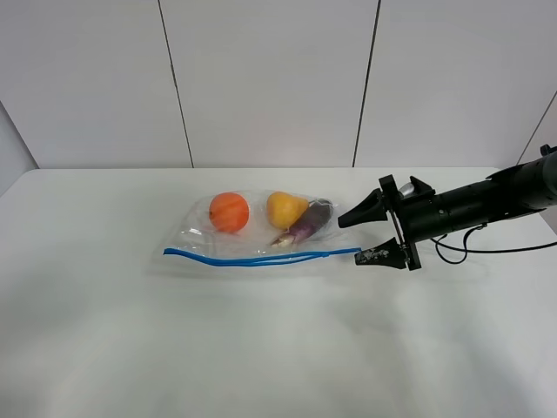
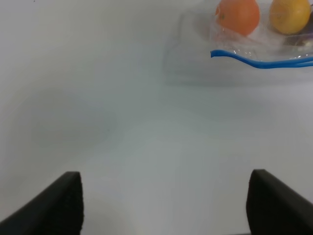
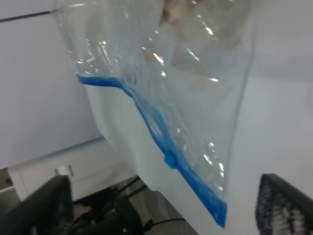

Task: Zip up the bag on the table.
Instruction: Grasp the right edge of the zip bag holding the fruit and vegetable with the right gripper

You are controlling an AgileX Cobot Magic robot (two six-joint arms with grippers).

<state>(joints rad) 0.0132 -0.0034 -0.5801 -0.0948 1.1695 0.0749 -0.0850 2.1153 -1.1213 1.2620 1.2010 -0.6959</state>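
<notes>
Exterior high: right tool beside bag on table.

Left wrist view: only the fingertips of my left hand show; the bag and its yellow fruit are cut by the frame edge. Right wrist view: blurred, bag contents unreadable. Exterior view: my right arm leaves the frame; contact between my right hand and the zip strip cannot be determined.
</notes>
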